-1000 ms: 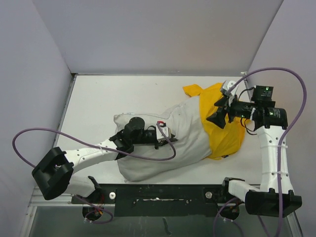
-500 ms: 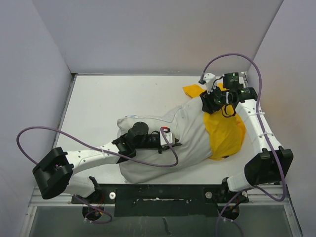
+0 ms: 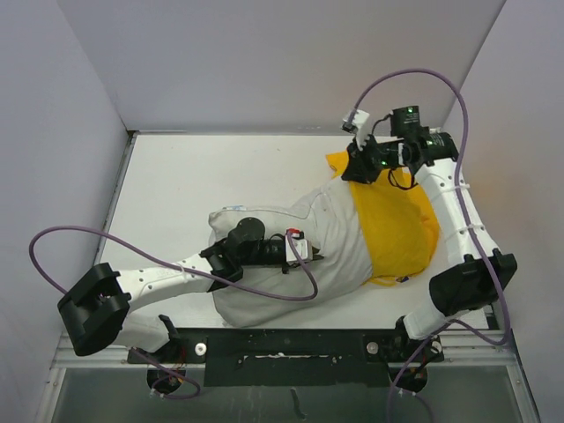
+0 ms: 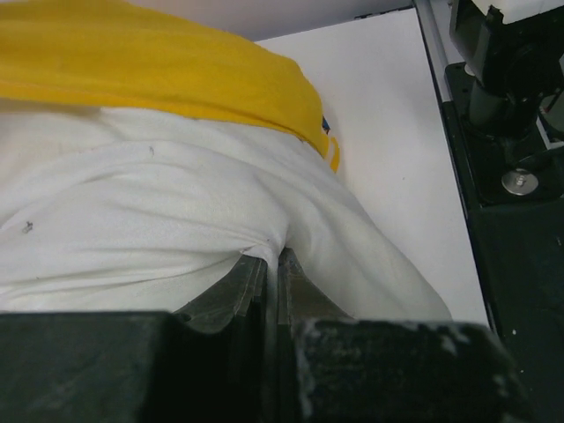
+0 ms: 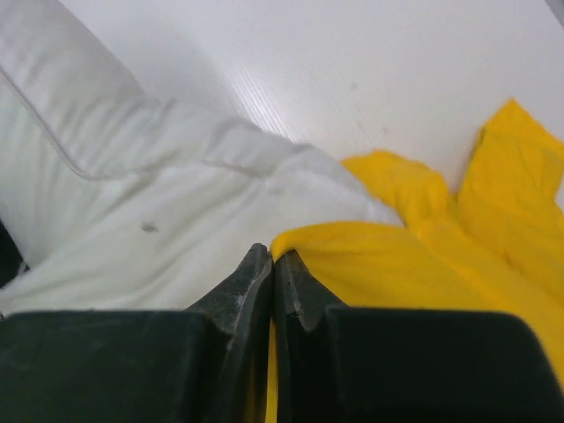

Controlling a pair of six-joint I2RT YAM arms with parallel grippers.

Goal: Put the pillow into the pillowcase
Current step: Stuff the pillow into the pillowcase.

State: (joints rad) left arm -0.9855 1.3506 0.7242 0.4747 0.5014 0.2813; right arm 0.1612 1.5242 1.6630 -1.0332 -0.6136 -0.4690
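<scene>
On the worktop (image 3: 194, 176), left fingers (image 4: 256, 273) pinch the white pillow (image 3: 330, 238), right fingers (image 5: 260, 269) clamp the yellow pillowcase (image 3: 397, 225) at its rim; a purple cable (image 3: 314, 280) crosses the pillow.

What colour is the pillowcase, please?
Bright yellow. The pillowcase shows best in the top external view.

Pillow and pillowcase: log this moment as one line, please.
stage: pillow partly in pillowcase | left gripper: shut on pillow | right gripper: shut on pillowcase edge
</scene>
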